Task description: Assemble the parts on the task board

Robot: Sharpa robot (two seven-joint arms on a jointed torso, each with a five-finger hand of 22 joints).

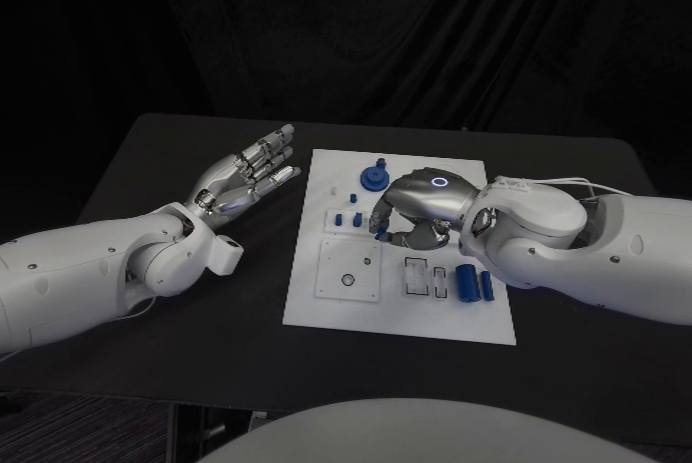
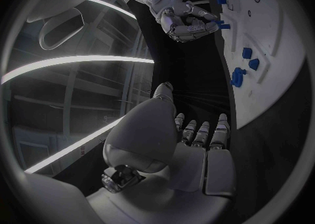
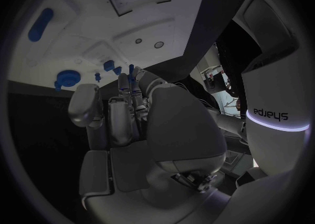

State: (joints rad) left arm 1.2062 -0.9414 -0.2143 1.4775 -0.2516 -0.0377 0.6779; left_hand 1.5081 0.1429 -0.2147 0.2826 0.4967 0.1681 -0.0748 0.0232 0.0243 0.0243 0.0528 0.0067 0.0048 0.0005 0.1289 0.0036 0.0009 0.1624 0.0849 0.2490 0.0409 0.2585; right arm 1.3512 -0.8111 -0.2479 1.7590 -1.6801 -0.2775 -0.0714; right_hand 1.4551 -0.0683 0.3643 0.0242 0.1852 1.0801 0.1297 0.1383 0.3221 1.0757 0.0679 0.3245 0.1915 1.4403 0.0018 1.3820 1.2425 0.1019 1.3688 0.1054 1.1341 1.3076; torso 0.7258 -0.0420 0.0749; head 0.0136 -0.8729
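On the black worktop (image 1: 173, 143), your task board (image 1: 400, 313) is lying in the middle, with blue parts (image 1: 473, 282) sitting along its right side and a round blue part (image 1: 375, 175) standing near its far edge. Your right hand (image 1: 415, 198) is hovering over the board's centre, pinching a small blue part (image 3: 131, 70) in its fingertips. Your left hand (image 1: 248, 179) is resting beside the board, fingers spread, holding nothing.
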